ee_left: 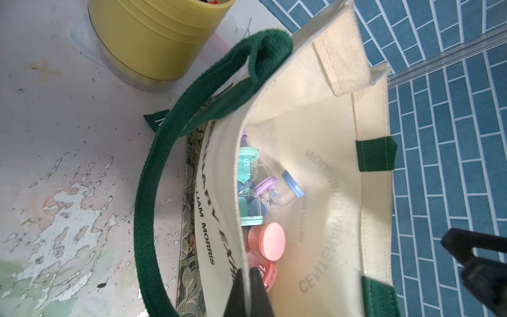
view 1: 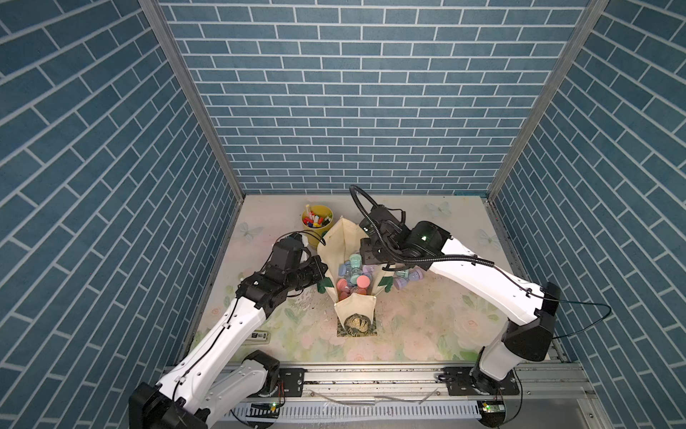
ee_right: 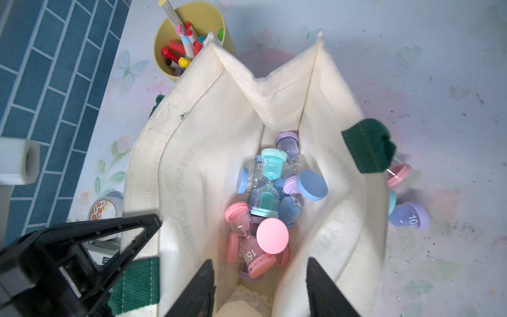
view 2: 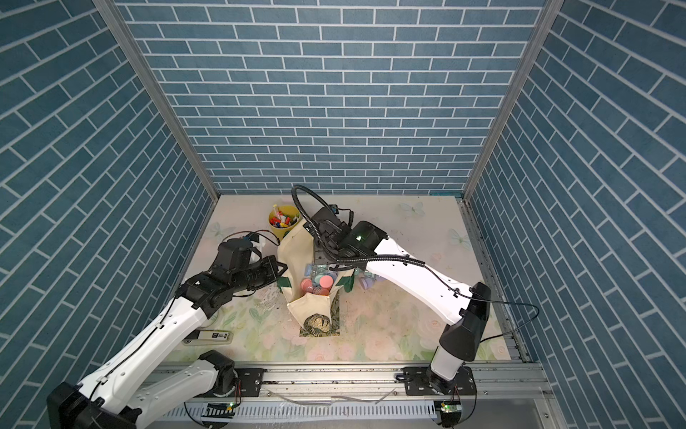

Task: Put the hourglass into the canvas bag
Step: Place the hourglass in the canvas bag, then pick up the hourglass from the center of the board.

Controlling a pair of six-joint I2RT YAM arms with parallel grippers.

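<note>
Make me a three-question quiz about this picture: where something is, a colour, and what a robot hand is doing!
1. Where is the yellow cup of markers?
A. inside the canvas bag
B. on the table beside the bag
C. tipped over
2. What colour are the bag's handle straps?
A. red
B. yellow
C. dark green
3. What is the left gripper doing?
A. pinching the bag's rim
B. holding a marker
C. hanging open
Answers: B, it stands next to the bag; C, the straps look green; A, it is shut on the cloth edge.
</note>
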